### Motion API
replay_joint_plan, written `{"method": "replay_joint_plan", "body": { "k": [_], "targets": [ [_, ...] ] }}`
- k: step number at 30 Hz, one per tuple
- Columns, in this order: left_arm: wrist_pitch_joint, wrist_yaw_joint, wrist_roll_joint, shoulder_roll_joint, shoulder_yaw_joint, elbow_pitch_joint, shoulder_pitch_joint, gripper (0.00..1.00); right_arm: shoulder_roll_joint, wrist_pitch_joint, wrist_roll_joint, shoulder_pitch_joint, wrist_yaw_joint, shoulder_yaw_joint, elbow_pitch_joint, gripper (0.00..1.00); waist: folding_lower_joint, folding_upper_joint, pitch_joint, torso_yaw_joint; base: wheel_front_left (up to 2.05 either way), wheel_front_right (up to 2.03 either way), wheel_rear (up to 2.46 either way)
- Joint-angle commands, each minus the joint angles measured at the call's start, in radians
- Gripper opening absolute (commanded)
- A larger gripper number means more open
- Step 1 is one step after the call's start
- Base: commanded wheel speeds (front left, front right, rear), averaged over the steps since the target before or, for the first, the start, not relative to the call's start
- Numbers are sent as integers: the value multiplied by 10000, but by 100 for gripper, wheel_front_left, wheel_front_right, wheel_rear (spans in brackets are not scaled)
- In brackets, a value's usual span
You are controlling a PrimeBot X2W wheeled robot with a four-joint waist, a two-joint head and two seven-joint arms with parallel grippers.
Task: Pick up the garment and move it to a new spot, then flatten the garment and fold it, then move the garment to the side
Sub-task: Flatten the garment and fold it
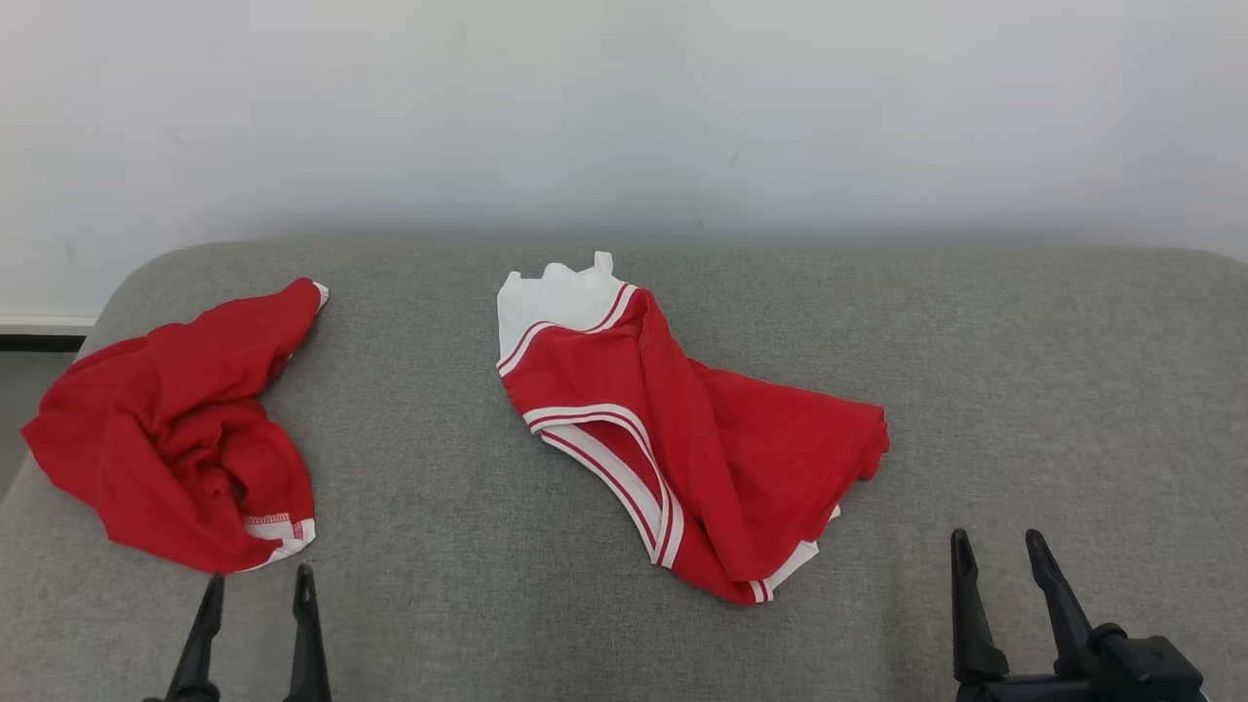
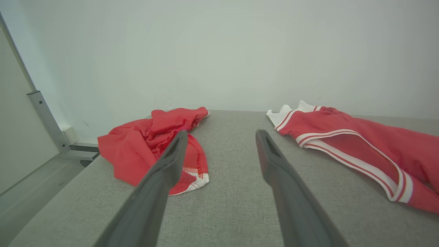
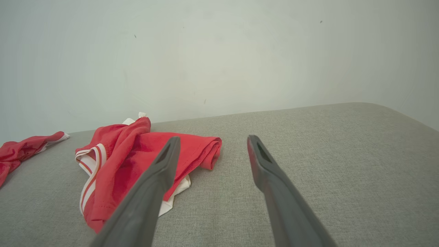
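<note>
A red garment with white striped trim (image 1: pixel 721 439) lies rumpled in the middle of the grey padded surface (image 1: pixel 1024 370). It also shows at the right of the left wrist view (image 2: pixel 370 144) and at the left of the right wrist view (image 3: pixel 137 151). A second red garment (image 1: pixel 175 439) lies crumpled at the left end (image 2: pixel 137 151). My left gripper (image 1: pixel 260 575) is open and empty just in front of that crumpled one (image 2: pixel 222 133). Low at the right, my right gripper (image 1: pixel 996 536) stands open and empty (image 3: pixel 213 138), right of the striped garment.
A pale wall (image 1: pixel 624 117) rises directly behind the padded surface. The surface's left end drops off beside the crumpled garment, where a metal frame (image 2: pixel 44 116) and floor show. Bare grey fabric stretches to the right of the striped garment (image 3: pixel 325 144).
</note>
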Motion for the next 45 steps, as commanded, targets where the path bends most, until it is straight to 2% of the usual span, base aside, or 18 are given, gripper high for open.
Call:
{"method": "replay_joint_plan", "body": {
  "k": [1,6,14,18,24,31,45],
  "targets": [
    [-33,-79,22,-42,131,-88,137,100,22,-5,-39,98,-26,-18,-14,100,2,0,6,16,0,0,0],
    [-33,-196,250,-295,212,-158,379,100,22,-5,-65,81,-26,3,25,100,2,0,7,67,0,0,0],
    [-32,-824,362,-535,-101,253,-459,100,20,-5,-106,-76,-26,132,18,100,2,0,237,-180,0,0,0],
    [-33,-1194,346,-603,-860,796,-1323,100,23,-5,-132,-248,-26,203,27,100,2,0,516,-477,0,0,0],
    [-32,-1370,282,-591,-2065,2170,-2708,100,22,-5,-12,-538,-26,264,59,100,2,0,1075,-1116,0,0,0],
    [-32,-1379,-262,-307,-3592,4159,-3836,100,22,-5,180,-803,-26,250,138,100,2,0,1571,-1836,0,0,0],
    [162,-1372,-1411,2,-5746,6283,-5129,100,25,-5,143,-972,-26,364,208,100,2,0,1606,-2320,0,0,0]
  ]
}}
